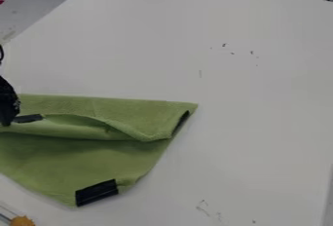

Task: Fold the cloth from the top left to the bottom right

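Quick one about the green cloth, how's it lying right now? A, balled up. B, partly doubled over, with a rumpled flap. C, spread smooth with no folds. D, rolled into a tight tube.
B: a rumpled flap lies across the upper part of the green cloth, while the lower part, with a black patch at its edge, spreads out below.

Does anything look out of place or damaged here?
The white tabletop has small dark scuffs toward the view's top and bottom, perhaps wear or dirt. The green fabric cloth lies rumpled, its upper layer puckered in a ridge, not flat.
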`<state>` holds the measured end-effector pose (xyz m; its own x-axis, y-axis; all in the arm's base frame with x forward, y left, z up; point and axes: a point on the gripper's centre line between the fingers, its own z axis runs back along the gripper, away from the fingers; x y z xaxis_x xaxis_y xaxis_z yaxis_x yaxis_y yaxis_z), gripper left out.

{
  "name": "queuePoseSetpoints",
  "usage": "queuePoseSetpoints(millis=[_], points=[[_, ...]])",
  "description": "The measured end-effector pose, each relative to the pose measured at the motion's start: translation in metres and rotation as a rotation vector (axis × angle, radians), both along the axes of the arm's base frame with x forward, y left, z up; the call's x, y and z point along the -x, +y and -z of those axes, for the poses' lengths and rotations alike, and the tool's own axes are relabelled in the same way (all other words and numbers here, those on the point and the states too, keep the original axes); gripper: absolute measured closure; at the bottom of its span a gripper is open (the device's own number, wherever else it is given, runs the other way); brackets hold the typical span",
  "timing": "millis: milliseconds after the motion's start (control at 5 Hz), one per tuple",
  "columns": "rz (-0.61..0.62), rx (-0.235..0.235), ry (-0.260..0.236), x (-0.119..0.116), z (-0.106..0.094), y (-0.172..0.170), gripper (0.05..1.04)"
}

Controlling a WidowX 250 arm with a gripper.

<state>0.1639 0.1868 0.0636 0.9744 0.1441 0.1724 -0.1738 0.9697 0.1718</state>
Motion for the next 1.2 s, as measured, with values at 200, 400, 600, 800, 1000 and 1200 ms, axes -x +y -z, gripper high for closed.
queuePoseSetpoints(millis=[200, 400, 600, 800, 1000, 1200], points=[[0.031, 0.0, -0.01, 0.001, 0.0, 0.003, 0.084], [0.066, 0.008, 0.029, 0.002, 0.004, 0.006, 0.084], [0.11, -0.01, 0.077, -0.004, -0.001, 0.004, 0.084], [0.089, 0.007, 0.091, -0.007, -0.007, -0.002, 0.084], [0.072, 0.011, 0.081, -0.007, -0.013, -0.006, 0.084], [0.054, 0.015, 0.072, -0.009, -0.015, -0.005, 0.084]])
